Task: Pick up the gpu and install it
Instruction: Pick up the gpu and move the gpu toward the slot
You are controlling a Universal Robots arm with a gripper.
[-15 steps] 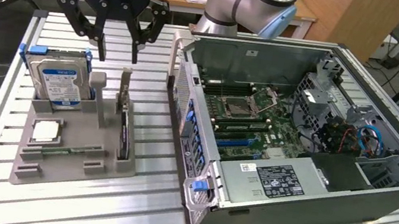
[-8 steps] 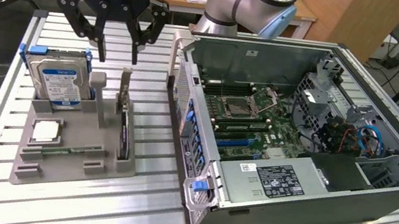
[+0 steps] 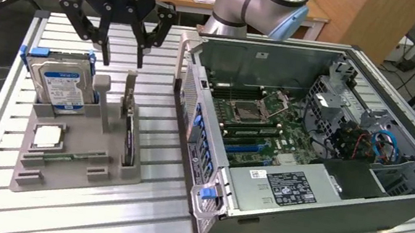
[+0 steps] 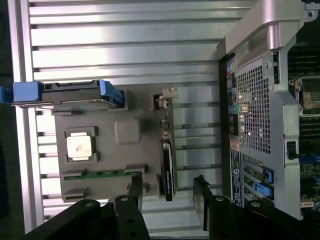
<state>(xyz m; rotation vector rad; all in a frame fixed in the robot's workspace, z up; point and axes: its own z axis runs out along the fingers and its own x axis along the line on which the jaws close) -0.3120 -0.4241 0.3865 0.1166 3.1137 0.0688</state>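
The gpu (image 3: 130, 126) is a thin black card standing on edge in a slot of the grey holder (image 3: 101, 128), its silver bracket (image 3: 129, 86) at the far end. In the wrist view the gpu (image 4: 168, 160) runs along the holder's side nearest the computer case, with the bracket (image 4: 164, 98) at one end. My gripper (image 3: 122, 54) hangs open above the holder's far end, a little above the bracket, touching nothing. Seen from the wrist, the gripper (image 4: 168, 197) has its two black fingers (image 4: 200, 197) spread on either side of the card's line.
The open computer case (image 3: 311, 145) lies on the exterior view's right, motherboard up. The holder also carries a blue-labelled hard drive (image 3: 62, 84), a processor (image 3: 47, 136) and a green memory stick (image 3: 68, 157). Everything rests on a slatted aluminium table (image 3: 133, 217).
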